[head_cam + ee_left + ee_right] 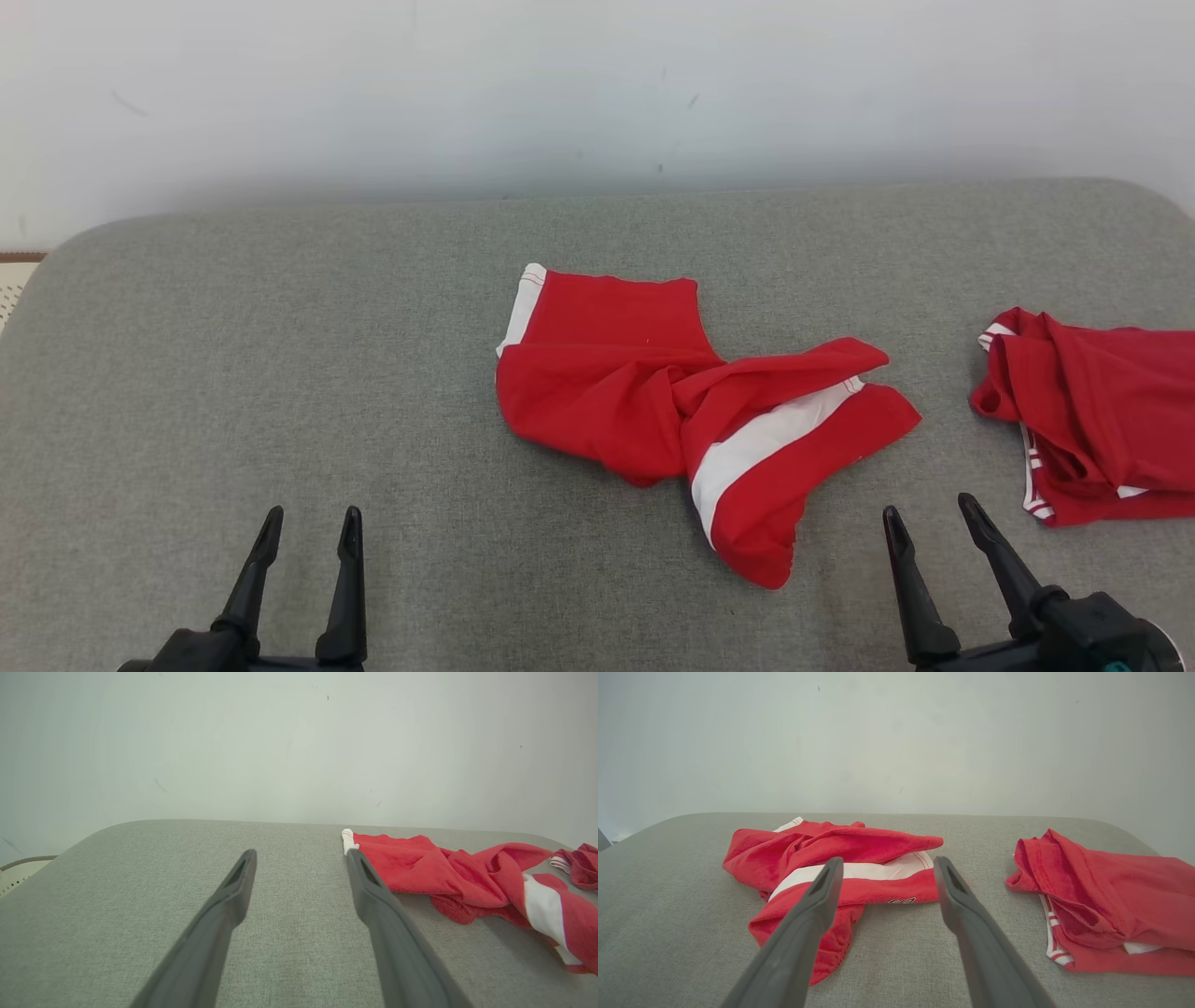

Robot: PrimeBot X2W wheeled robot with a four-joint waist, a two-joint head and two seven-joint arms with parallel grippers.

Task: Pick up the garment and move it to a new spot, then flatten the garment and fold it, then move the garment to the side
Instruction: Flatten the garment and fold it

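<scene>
— Red cloth at the centre of the plate: what is it, and where does it lie?
— Garment [691, 411], red with white bands, crumpled on the grey padded worktop [233, 355]. It lies left of the heap [1092, 411], a second red piece at the right edge. A strip of bare worktop separates the two.

— Which way does its long axis run?
— Obliquely. It runs from a white-edged end on the side away from the heap, toward the wall [560, 93], to a rounded red end on the robot's side. The cloth is twisted at mid-length. Next to the broad white band, a short lobe points straight at the heap.

— Is it flat?
— The part farthest from the heap is fairly flat. The middle is bunched into folds.

— And the left gripper [313, 513]?
— It is on the far side of the garment from the heap and well apart from both. Its jaws are spread wide over bare worktop, with nothing between them.

— And the right gripper [927, 506]?
— It is left of the heap and nearer the robot, close to the garment's rounded end but clear of the cloth. Its jaws are likewise wide apart and empty.
</scene>
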